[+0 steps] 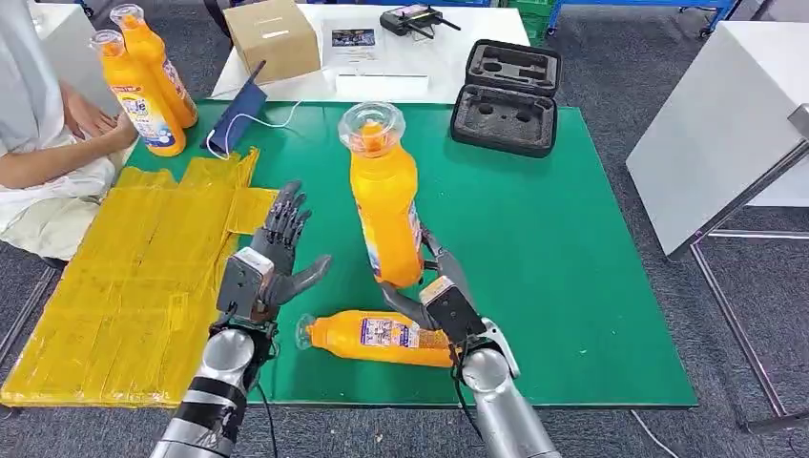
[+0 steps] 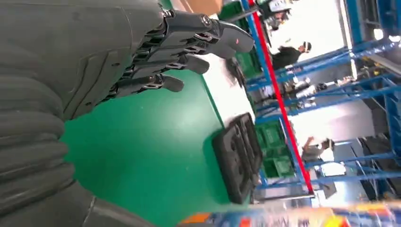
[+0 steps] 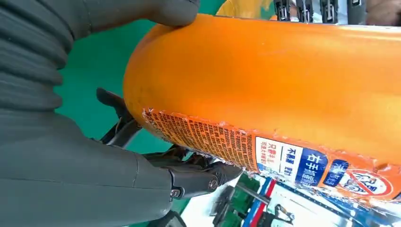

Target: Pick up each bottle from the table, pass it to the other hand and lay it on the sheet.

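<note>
we note the right hand (image 1: 431, 286) clamped on the base of a tall orange plastic bottle with a clear cap (image 1: 383, 196), which it holds upright above the green table mat (image 1: 572, 258); the right wrist view shows the thumb (image 3: 156, 10) pressed on one side of the bottle's body (image 3: 283, 80) and the dark fingers (image 3: 198, 172) wrapped under the other. the left hand (image 1: 279, 250) holds nothing, its fingers spread apart and pointing up — it hovers over the mat just beside the held bottle, not touching it. a second orange bottle (image 1: 377, 336) lies on its side on the mat, directly below the held bottle, near the mat's front edge. the yellow plastic sheet (image 1: 124, 286) covers the mat's left part, on the far side of the left hand from the held bottle. two more orange bottles (image 1: 145, 72) stand at the mat's far left corner, beside a seated person's hand (image 1: 91, 119). a black foam-lined open case (image 1: 506, 95) rests at the mat's far edge, beyond the held bottle, and a brown cardboard box (image 1: 272, 38) sits past that edge on a white table (image 1: 420, 72).
</note>
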Robot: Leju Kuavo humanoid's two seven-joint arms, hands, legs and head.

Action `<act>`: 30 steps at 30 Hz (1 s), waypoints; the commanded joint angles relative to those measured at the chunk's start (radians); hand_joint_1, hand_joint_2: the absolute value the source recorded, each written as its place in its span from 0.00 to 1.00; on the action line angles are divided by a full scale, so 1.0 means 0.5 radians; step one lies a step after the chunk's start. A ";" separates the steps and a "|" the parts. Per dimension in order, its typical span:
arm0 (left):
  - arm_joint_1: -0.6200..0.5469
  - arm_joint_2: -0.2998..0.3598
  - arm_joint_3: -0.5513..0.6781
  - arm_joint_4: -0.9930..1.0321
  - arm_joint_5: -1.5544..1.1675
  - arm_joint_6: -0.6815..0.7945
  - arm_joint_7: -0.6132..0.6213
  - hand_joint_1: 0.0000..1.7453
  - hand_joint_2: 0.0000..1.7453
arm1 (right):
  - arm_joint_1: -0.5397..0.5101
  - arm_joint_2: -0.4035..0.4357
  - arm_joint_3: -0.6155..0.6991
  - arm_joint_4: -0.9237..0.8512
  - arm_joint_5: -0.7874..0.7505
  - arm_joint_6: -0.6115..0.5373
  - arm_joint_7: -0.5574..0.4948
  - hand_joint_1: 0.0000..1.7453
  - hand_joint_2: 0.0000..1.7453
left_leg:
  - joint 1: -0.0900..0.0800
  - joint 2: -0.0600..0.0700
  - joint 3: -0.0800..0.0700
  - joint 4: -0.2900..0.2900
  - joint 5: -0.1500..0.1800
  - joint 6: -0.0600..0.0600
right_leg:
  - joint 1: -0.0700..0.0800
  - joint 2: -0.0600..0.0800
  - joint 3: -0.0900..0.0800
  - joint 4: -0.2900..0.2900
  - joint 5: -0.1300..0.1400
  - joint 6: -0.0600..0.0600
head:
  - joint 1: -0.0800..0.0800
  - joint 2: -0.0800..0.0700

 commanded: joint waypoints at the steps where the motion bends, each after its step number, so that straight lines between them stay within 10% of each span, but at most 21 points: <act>1: 0.088 -0.001 -0.208 -0.144 -0.015 -0.073 -0.012 0.00 1.00 | -0.090 -0.010 0.063 0.154 0.068 -0.063 0.035 1.00 1.00 | 0.001 0.003 0.008 0.000 -0.004 -0.003 | 0.001 0.004 0.008 -0.002 -0.003 -0.003 | -0.001 0.000; 30: 0.159 0.003 -0.368 -0.261 -0.052 -0.039 -0.030 0.00 1.00 | -0.148 0.018 0.122 0.341 0.131 -0.115 0.063 1.00 1.00 | 0.002 0.003 0.007 0.000 -0.003 -0.003 | 0.002 0.003 0.007 -0.002 -0.002 -0.003 | -0.001 0.000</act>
